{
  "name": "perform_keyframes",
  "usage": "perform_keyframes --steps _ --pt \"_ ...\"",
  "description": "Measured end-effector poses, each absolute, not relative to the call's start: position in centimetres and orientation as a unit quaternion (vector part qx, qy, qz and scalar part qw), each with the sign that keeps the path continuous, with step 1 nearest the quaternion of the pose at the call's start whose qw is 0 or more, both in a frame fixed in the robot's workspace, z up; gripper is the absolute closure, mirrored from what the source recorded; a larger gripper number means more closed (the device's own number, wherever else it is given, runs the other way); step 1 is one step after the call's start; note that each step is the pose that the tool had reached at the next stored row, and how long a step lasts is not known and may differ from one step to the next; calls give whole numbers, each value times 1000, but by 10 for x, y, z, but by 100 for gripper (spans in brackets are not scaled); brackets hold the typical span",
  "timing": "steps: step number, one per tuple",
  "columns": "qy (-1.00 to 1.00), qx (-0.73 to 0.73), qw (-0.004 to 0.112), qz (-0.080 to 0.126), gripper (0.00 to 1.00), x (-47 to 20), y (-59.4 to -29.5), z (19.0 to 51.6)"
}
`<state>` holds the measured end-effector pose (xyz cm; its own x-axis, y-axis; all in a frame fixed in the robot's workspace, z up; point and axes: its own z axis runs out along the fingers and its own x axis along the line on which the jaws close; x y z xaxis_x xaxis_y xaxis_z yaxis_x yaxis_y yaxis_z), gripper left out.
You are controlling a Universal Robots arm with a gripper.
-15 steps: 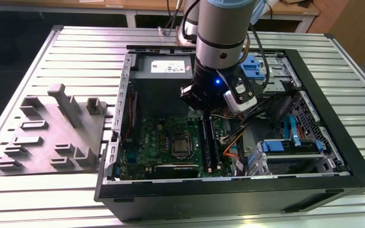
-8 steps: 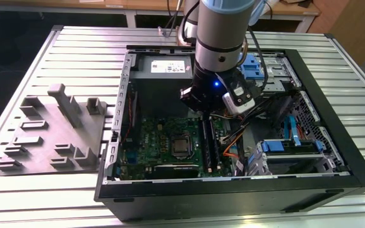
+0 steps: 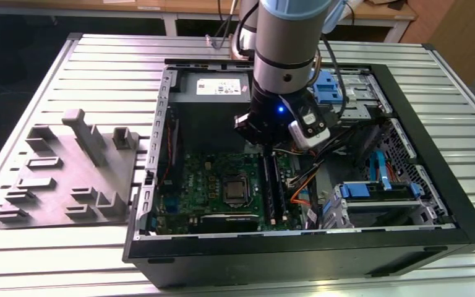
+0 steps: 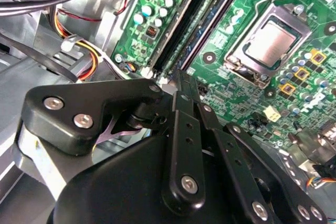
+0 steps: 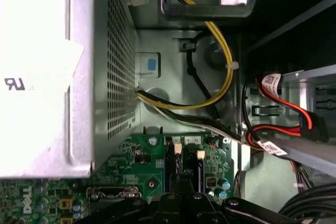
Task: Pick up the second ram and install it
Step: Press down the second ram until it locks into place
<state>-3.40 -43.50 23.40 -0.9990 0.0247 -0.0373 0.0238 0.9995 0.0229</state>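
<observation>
My gripper (image 3: 264, 147) hangs inside the open computer case, over the far end of the long black memory slots (image 3: 274, 192) on the green circuit board (image 3: 213, 179). Its fingers (image 4: 181, 85) are pressed together with nothing visible between them. A long dark strip that looks like the second ram (image 3: 268, 185) stands on edge in the slot row, running from under the gripper towards the case's near wall. In both wrist views the gripper tip (image 5: 179, 182) sits just over the slot ends (image 4: 157, 72). Whether the tip touches the strip is hidden.
The processor socket (image 4: 268, 43) lies beside the slots. Yellow and red cables (image 5: 220, 77) and the silver power supply (image 5: 52, 66) crowd the far end. Blue drive bays (image 3: 382, 192) stand at the exterior view's right. A grey ribbed tray (image 3: 64, 173) sits outside the case on the left.
</observation>
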Motion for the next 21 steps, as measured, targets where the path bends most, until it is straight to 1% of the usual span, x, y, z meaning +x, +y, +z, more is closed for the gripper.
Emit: perform_keyframes --steps 12,21 --pt "1000 12 19 12 90 -34 -427 221" --pt "1000 12 19 11 90 -34 -426 217"
